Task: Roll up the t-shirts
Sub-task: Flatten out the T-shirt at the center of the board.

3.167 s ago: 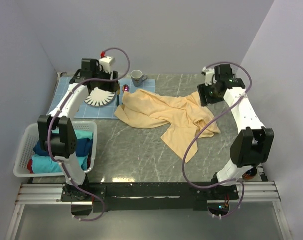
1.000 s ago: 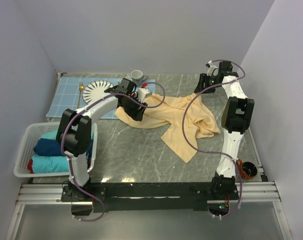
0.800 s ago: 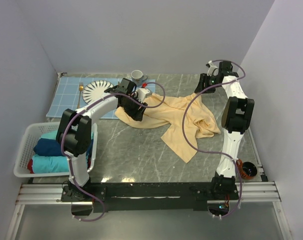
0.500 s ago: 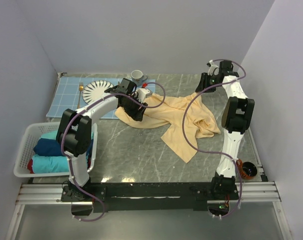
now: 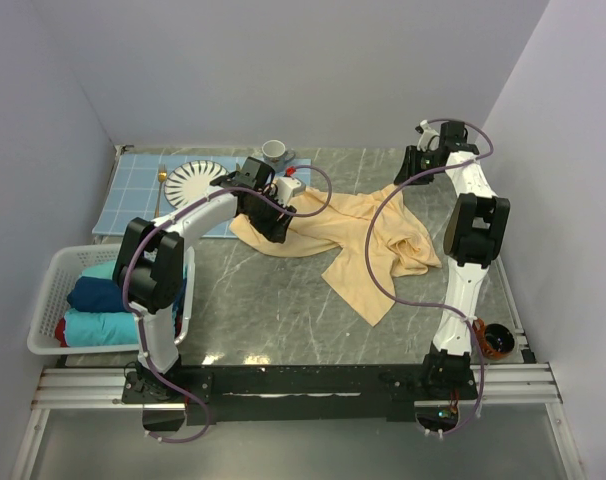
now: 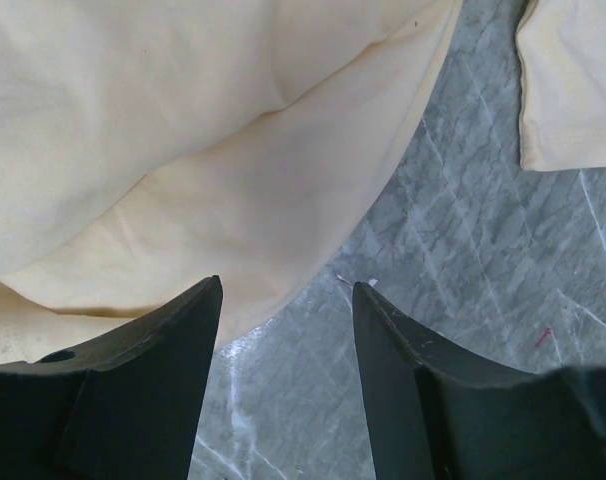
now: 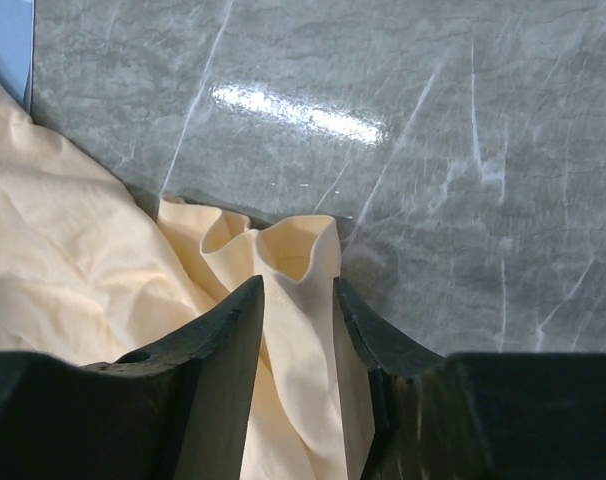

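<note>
A white plastic basket (image 5: 43, 305) at the left edge of the grey marble worktop (image 5: 283, 310) held a teal cloth t-shirt (image 5: 93, 327) and a navy cloth t-shirt (image 5: 101, 295). The pale yellow cloth t-shirt (image 5: 333, 235) lay crumpled across the middle. The left gripper (image 6: 283, 290) stood apart over its hem. The right gripper (image 7: 295, 285) was closing on a raised fold of it.

Top external: fixed, high behind both arm bases, tilted down, distant; takes in the whole grey marbled table top (image 5: 283, 310). Left wrist: close, looking down past left pincer (image 6: 286, 290). Right wrist: likewise, past right pincer (image 7: 296, 285). Shared: pale yellow soft cloth t-shirt (image 5: 313, 232) under each pincer.
</note>
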You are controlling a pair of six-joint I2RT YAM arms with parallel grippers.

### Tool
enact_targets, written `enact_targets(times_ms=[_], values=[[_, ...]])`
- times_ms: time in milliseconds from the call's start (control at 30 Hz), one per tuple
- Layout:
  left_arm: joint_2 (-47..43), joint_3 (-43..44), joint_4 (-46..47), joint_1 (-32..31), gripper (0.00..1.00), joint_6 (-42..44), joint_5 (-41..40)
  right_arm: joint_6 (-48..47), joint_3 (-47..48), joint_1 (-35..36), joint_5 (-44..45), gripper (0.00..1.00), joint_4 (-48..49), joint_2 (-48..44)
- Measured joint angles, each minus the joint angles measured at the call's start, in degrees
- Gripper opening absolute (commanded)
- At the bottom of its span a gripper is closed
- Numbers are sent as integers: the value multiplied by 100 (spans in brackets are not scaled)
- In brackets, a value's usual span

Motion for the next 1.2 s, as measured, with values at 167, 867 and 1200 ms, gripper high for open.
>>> enact_targets(times_ms=[167,867,1200], values=[[0,2,0,0,61,2,-83,9,2,0,-4,37,7,13],[2,151,7,39,61,153,-796,-251,219,0,-380,0,-136,223],[2,330,118,175,64,155,-1272,-680,-142,2,-345,0,-225,-208]])
